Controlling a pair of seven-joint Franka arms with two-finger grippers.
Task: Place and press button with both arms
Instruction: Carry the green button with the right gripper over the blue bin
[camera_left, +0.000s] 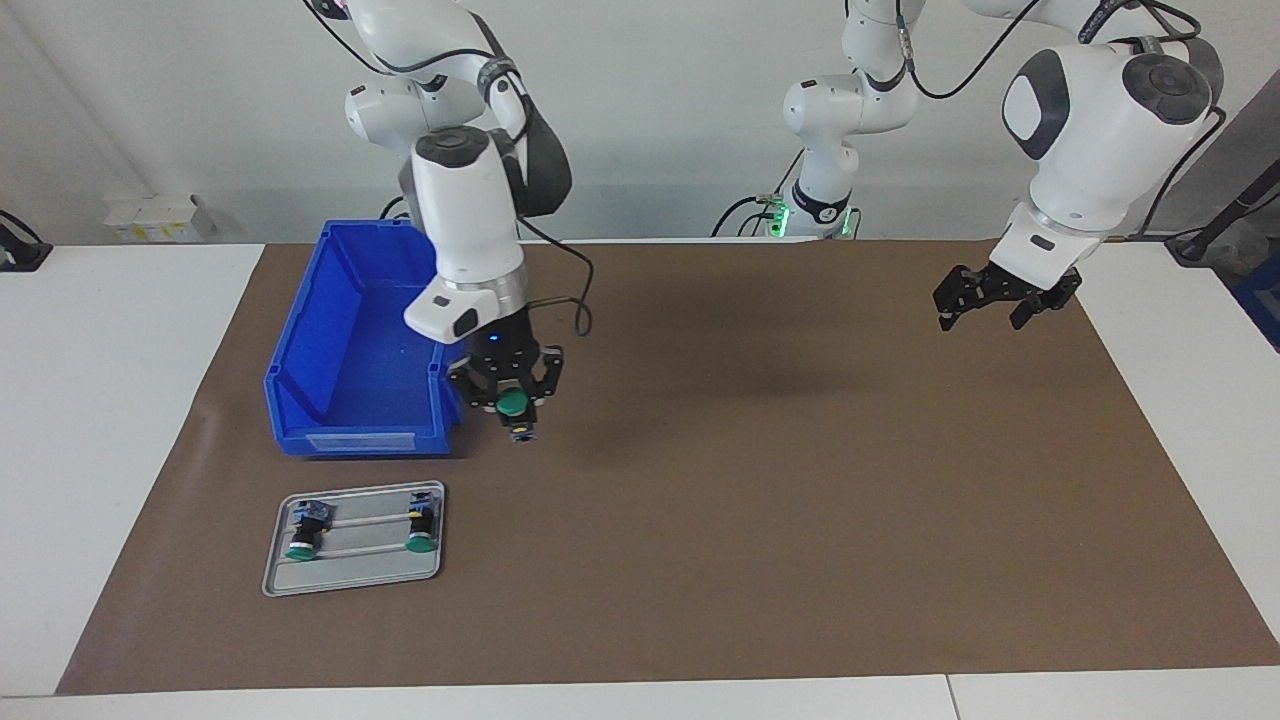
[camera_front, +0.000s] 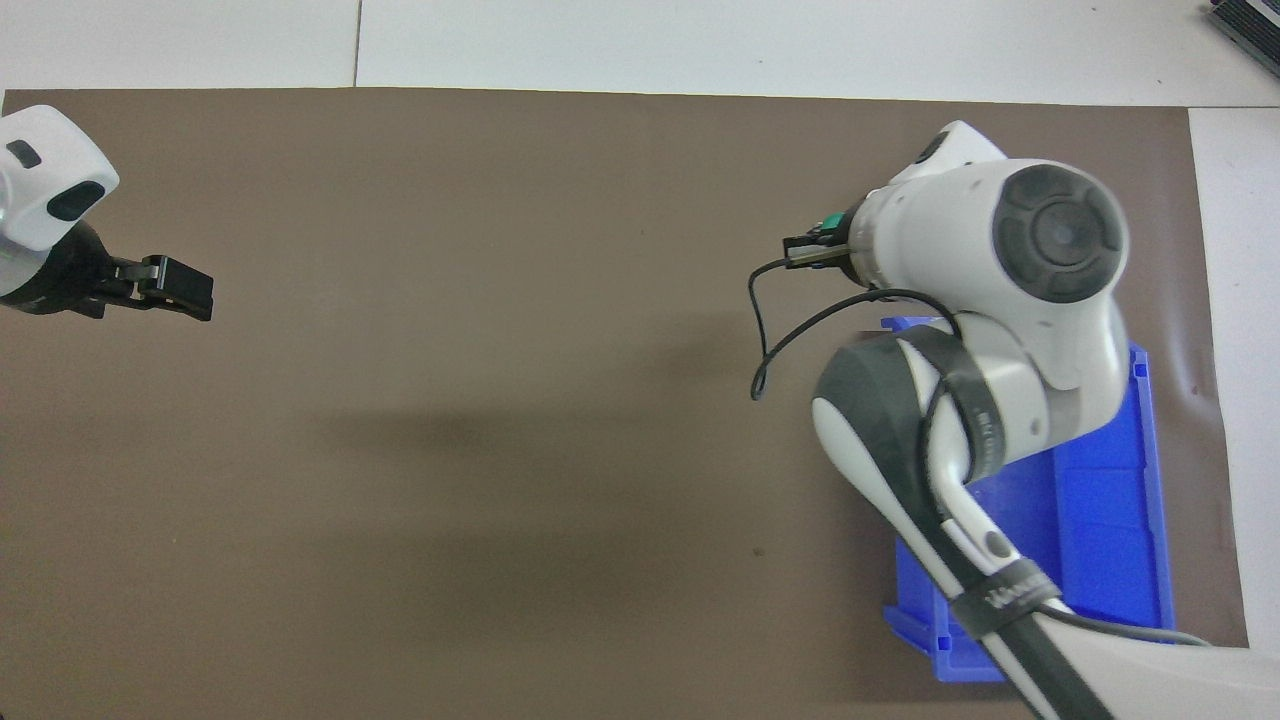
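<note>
- The counter (camera_left: 130, 420) is white, with a brown mat (camera_left: 800, 480) covering most of it.
- 2 white arms reach in: the right arm (camera_left: 465, 215) bends down over the mat's edge beside the bin, and the left arm (camera_left: 1095, 130) waits raised over the mat at its own end of the counter.
- A blue bin (camera_left: 350, 350) sits on the mat at the right arm's end of the counter, its open front facing away from the robots.
- A grey tray (camera_left: 355, 565) lies on the mat farther from the robots than the bin, just in front of it, holding 2 green-capped buttons (camera_left: 302, 538) lying on their sides, side by side.
- The left end effector (camera_left: 985, 312) hangs above bare mat with its fingers spread apart and nothing in them.
- The right end effector (camera_left: 512, 400) hovers over the mat just beside the bin's front corner, clamped on the button (camera_left: 513, 403), green cap facing away from the robots.
</note>
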